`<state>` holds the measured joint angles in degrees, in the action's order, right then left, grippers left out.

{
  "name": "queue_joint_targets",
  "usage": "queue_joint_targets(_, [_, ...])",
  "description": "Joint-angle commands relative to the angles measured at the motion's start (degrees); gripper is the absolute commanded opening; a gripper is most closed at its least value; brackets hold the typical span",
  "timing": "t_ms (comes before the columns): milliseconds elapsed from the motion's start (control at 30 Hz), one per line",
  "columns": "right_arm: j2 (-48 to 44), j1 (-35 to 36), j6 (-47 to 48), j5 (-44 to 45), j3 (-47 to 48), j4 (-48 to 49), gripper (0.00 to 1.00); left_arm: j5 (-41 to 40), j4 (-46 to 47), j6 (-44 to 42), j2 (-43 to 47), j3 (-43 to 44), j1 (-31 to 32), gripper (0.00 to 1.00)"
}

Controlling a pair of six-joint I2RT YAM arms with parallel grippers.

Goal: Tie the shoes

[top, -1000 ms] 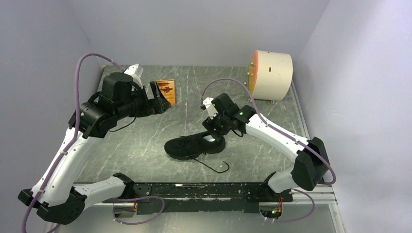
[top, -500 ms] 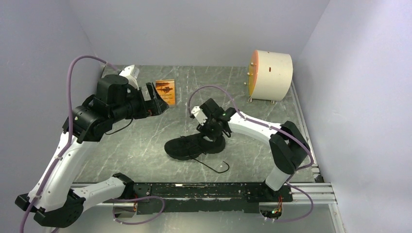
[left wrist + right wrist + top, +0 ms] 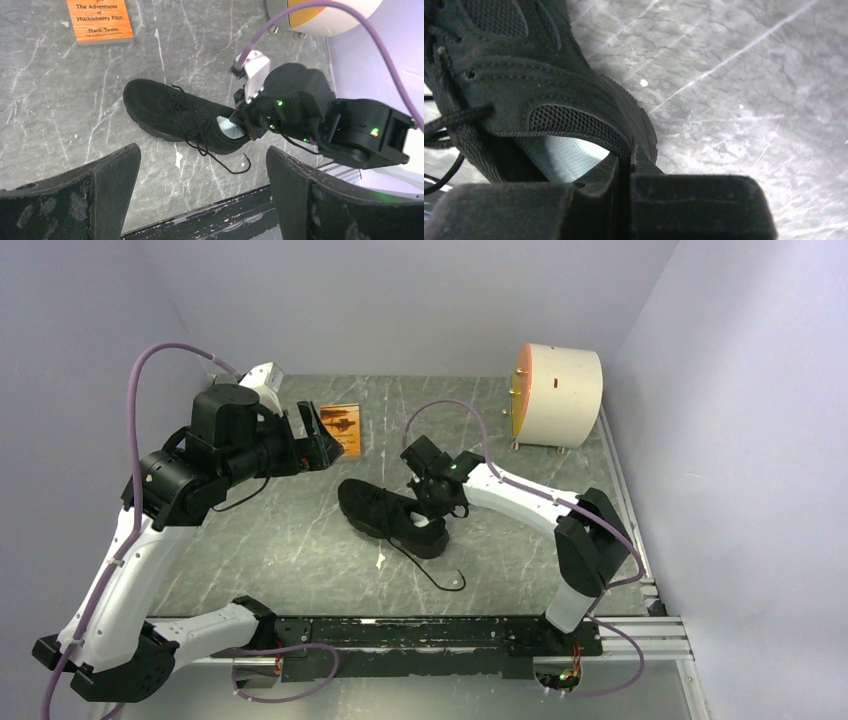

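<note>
The black shoe (image 3: 385, 510) lies on the grey table with its toe toward the back left; the left wrist view shows it whole (image 3: 172, 110). My right gripper (image 3: 443, 506) is shut on the heel collar (image 3: 594, 131), one finger inside over the pale insole (image 3: 559, 157), as the right wrist view (image 3: 624, 161) shows. Thin black laces are loose, one end curling on the table (image 3: 445, 578) (image 3: 235, 166). My left gripper (image 3: 318, 438) hangs open above and to the left of the shoe, its wide-apart fingers (image 3: 100, 185) holding nothing.
An orange book (image 3: 340, 426) (image 3: 99, 20) lies flat behind the shoe. A cream cylinder (image 3: 560, 392) stands at the back right. A small white scrap (image 3: 380, 560) lies near the lace. The black base rail (image 3: 420, 632) runs along the front edge.
My right gripper closed on the shoe's heel and swung the shoe, so the toe now points to the back left instead of left. The left arm shifted slightly back.
</note>
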<state>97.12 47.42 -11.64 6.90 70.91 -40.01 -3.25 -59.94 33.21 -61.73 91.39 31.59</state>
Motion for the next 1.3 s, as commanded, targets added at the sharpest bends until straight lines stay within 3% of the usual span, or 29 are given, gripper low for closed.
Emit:
queue_joint_targets(0, [-4.8,-4.6,-16.6,1.7,7.3,-7.5,0.0,0.4,0.8,0.2,0.5,0.0,0.3,1.0])
queue_joint_targets(133, [-8.8,-15.0,-20.6,3.5,11.9,-17.4,0.0,-0.1,1.2,1.2,1.4,-1.0,0.3,1.0])
queue_joint_targets(267, [-11.4,-16.2,-17.5,2.2,14.5,-17.2,0.0,-0.4,1.2,2.1,2.4,-1.6,0.3,1.0])
queue_joint_targets(433, [-12.8,-8.8,-26.5,2.6,14.3,-11.4,0.0,-2.2,0.0,1.9,2.8,-0.5,0.3,1.0])
queue_joint_targets(567, [-8.7,1.5,-35.2,2.2,20.5,-9.3,0.0,-4.0,-1.0,1.9,3.0,1.3,0.3,1.0])
queue_joint_targets(667, [-7.5,6.7,-39.1,-1.6,22.0,-2.6,0.0,-5.3,-1.8,1.6,3.1,3.1,0.3,1.0])
queue_joint_targets(733, [-6.9,7.5,-42.1,-2.0,21.3,-1.9,0.0,-6.4,-2.1,1.1,3.1,4.2,0.3,1.0])
queue_joint_targets(900, [-7.3,4.6,-49.9,11.0,14.8,-12.9,0.0,-7.4,-2.9,0.3,2.9,5.3,0.3,1.0])
queue_joint_targets(1067, [-9.9,2.9,-48.7,12.4,4.6,-9.0,0.0,-5.2,-2.5,0.0,2.5,2.8,0.3,1.0])
queue_joint_targets(1267, [-5.3,5.4,-49.3,9.6,0.3,-6.1,0.0,-0.9,-0.7,-0.9,1.8,-2.4,0.3,1.0])
